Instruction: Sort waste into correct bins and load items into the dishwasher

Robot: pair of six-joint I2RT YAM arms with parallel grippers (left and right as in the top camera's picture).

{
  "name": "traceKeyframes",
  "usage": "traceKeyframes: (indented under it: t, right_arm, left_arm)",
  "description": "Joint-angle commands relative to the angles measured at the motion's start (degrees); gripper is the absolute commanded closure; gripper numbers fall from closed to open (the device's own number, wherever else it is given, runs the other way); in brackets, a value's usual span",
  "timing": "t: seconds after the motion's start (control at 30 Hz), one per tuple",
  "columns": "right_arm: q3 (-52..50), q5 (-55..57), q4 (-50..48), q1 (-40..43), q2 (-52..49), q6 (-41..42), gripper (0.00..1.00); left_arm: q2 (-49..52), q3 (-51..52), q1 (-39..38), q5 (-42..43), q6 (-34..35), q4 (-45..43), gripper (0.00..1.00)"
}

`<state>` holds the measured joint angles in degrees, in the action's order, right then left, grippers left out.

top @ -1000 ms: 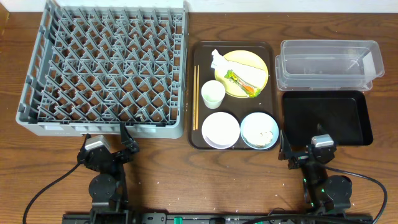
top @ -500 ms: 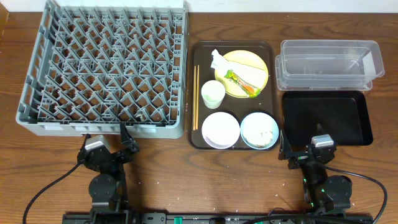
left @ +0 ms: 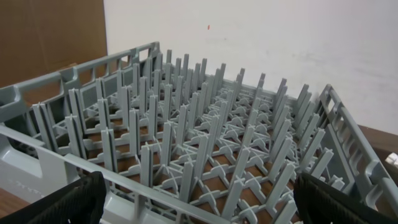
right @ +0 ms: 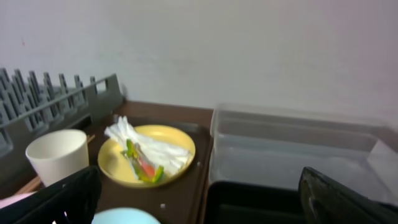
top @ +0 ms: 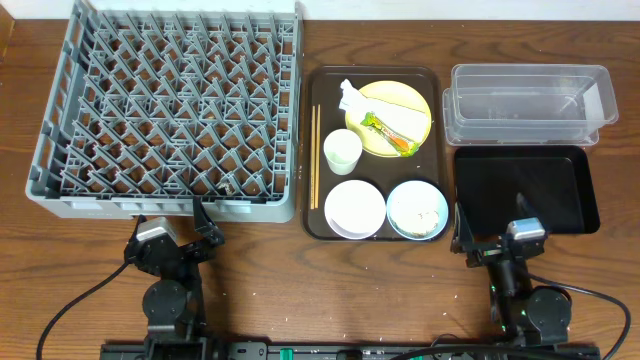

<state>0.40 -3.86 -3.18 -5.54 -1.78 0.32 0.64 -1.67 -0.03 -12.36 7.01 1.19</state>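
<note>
Wooden table [top: 260, 290] carried everything as before. The grey dish rack [top: 165, 110] stood at the left with no dishes in it. The brown tray [top: 312, 120] in the middle held the crockery. The clear tub [top: 525, 100] and black tray [top: 525, 190] lay bare at the right, and the wrapper [top: 387, 133] was on the yellow plate [top: 412, 100]. Only my right gripper [right: 200, 176] had risen slightly, fingers wide apart on nothing. My left gripper [left: 199, 183] sat just as open. Sorting, I judged, had not begun.

A yellow plate [right: 163, 132] sits on the brown tray [right: 198, 180], with crumpled white paper [right: 158, 149] and a green-and-orange wrapper [right: 142, 163] lying on it. A white cup [right: 56, 155] stands just left of it, with the grey rack [right: 56, 99] beyond. To the right lies a clear tub [right: 298, 143], with a black tray [right: 255, 202] nearer. The right gripper [right: 199, 198] has its dark fingers [right: 62, 199] spread wide apart.
</note>
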Motion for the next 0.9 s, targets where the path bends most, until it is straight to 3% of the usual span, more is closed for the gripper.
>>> traceKeyframes:
  t: [0.0, 0.87]
  right_arm:
    - [0.92, 0.33, -0.5, -0.44, 0.0, -0.81, 0.01]
    - [8.09, -0.96, 0.33, -0.44, -0.15, -1.73, 0.01]
  left_arm:
    - [-0.04, -2.19, 0.24, -0.72, -0.98, 1.14, 0.02]
    - [0.04, -13.38, 0.24, 1.46, -0.98, 3.82, 0.02]
